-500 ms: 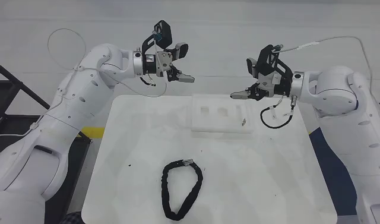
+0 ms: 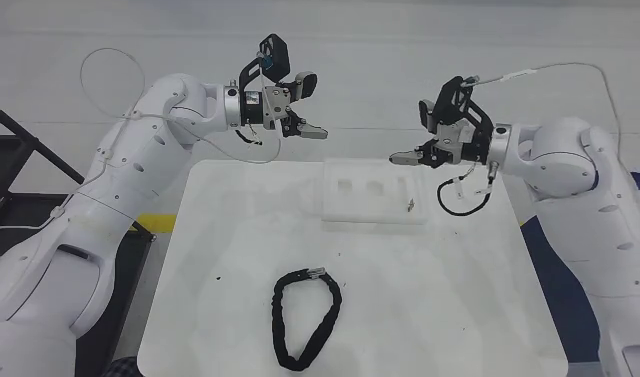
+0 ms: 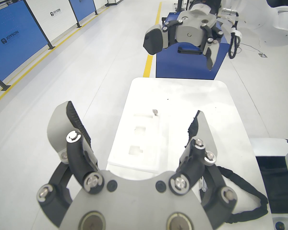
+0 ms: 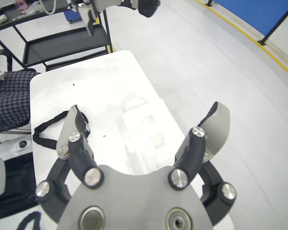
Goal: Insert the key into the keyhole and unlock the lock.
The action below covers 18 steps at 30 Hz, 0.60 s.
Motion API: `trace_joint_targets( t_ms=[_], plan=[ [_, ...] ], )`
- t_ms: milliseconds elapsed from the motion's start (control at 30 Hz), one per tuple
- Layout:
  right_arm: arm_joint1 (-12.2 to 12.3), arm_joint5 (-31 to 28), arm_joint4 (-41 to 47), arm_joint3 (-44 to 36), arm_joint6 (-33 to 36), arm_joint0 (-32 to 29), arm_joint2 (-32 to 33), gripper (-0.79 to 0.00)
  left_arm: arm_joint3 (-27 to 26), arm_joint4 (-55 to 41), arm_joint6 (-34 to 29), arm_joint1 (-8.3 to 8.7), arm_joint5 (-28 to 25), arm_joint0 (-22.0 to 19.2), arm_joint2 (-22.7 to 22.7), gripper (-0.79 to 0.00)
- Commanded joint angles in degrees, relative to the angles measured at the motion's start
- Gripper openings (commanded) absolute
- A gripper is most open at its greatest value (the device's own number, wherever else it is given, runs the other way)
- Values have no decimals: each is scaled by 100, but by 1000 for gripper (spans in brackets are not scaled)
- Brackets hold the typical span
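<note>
Black lock [image 2: 279, 322] unmoved; right tool [image 4: 146, 111] shifted slightly, wide; left tool [image 3: 134, 111] wide.

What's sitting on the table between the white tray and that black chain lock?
Nothing: the top view shows bare white table between the tray and the chain lock.

Lit brightly and evenly from overhead. Burns the white desk [image 2: 200, 277] and foam tray [image 2: 375, 215] to near-featureless glare, strongest in both wrist views, with the tray's recesses barely traced. Leaves only faint, soft-edged shadows along the tray's rim. Sets the black chain lock [image 2: 277, 317] in stark contrast. Bows barrier panels [image 3: 14, 41] toward the wrist views' edges.
</note>
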Motion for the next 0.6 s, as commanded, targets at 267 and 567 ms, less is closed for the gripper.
trace_joint_targets(
  t_ms=[267,567],
  plan=[
    [-67,1102,39,957,457,59,-399,0,0,0,0,0,0,0,0,0],
    [-349,2704,-330,1664,1399,489,-1360,0,0,0,0,0,0,0,0,0]
  ],
)
